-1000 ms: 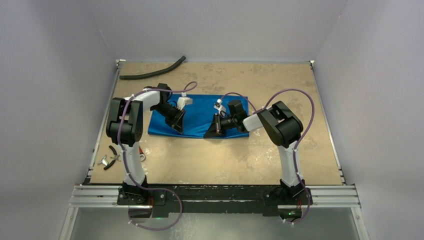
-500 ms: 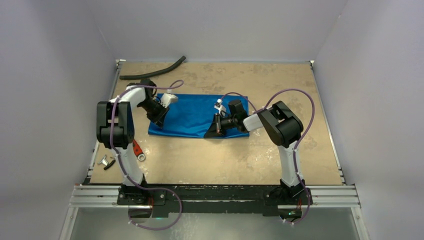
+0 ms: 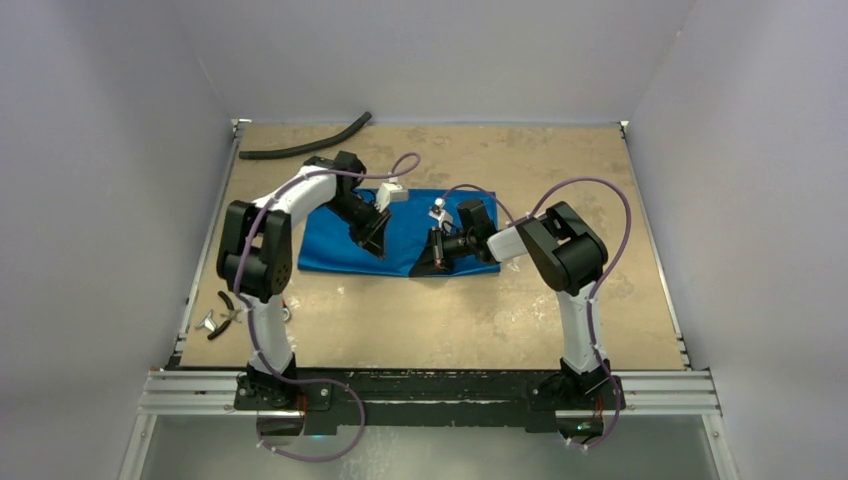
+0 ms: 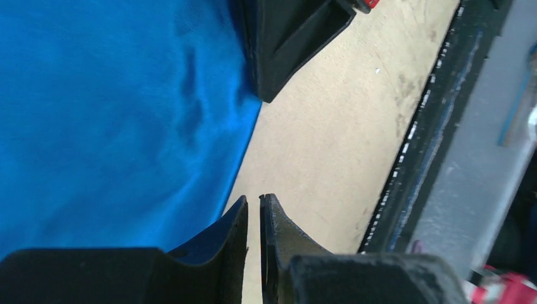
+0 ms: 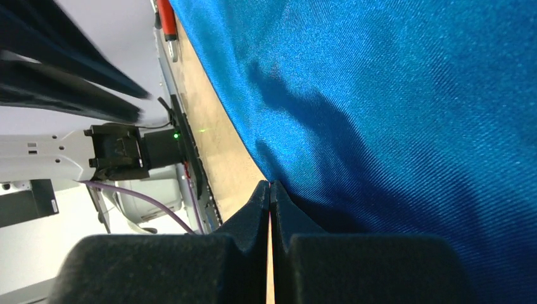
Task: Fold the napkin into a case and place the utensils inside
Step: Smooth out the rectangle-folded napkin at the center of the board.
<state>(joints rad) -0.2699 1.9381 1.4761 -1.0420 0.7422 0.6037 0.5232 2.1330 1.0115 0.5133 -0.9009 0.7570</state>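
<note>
The blue napkin (image 3: pixel 410 230) lies flat on the table as a wide rectangle. It also shows in the left wrist view (image 4: pixel 107 114) and the right wrist view (image 5: pixel 405 107). My left gripper (image 3: pixel 377 243) hovers over the napkin's middle left. Its jaws (image 4: pixel 253 201) are closed to a thin slit with nothing between them, just short of the cloth's near edge. My right gripper (image 3: pixel 422 265) sits at the napkin's near edge. It is shut, with its tips (image 5: pixel 270 185) meeting the cloth's edge. The fork and spoon are out of view.
A long black hose (image 3: pixel 305 145) lies at the back left. Black-handled pliers (image 3: pixel 225 312) lie at the left edge by the left arm's base. A red-handled wrench (image 5: pixel 166 16) shows in the right wrist view. The right gripper's finger (image 4: pixel 291 38) is close ahead in the left wrist view.
My left gripper swung out to the napkin's left edge, then came back right over the cloth's middle left. The right gripper and the napkin have not moved.
</note>
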